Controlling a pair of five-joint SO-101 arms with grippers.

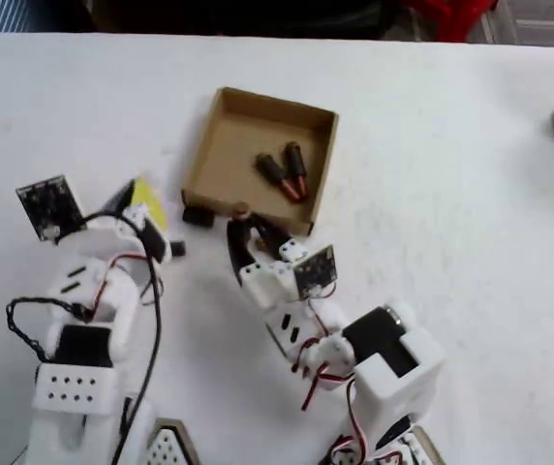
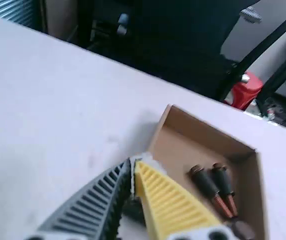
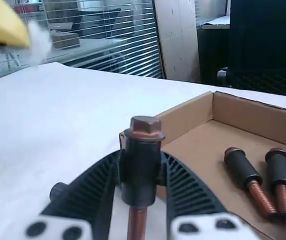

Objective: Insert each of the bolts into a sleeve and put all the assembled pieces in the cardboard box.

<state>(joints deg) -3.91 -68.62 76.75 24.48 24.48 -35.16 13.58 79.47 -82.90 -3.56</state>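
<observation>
Pincer, right arm point(image 3: 140, 162): ribbed black fingers pinching a black sleeve point(image 3: 139, 186) upright. A copper bolt point(image 3: 144, 131) runs through it, with the hex head above and the threaded shank below, cut off at the picture's edge. From overhead it hangs at 6 o'clock of the cardboard box point(image 1: 229, 145), just off the near wall.

Left pincer point(image 2: 133, 167): grey finger point(image 2: 93, 210) and yellow finger point(image 2: 173, 205), both ridged, tips pressed together with a white fluffy wad caught between them. A dark shape point(image 2: 132, 210) shows through the gap lower down; I cannot tell what it is.

Box: shallow, square, brown, open-topped. Two assembled pieces point(image 1: 277, 174) lie side by side on its floor.

Loose sleeve point(image 1: 198, 216): short black cylinder on the white counter point(image 1: 451, 145), at 9 o'clock of the right pincer, just beside the box's near corner.
</observation>
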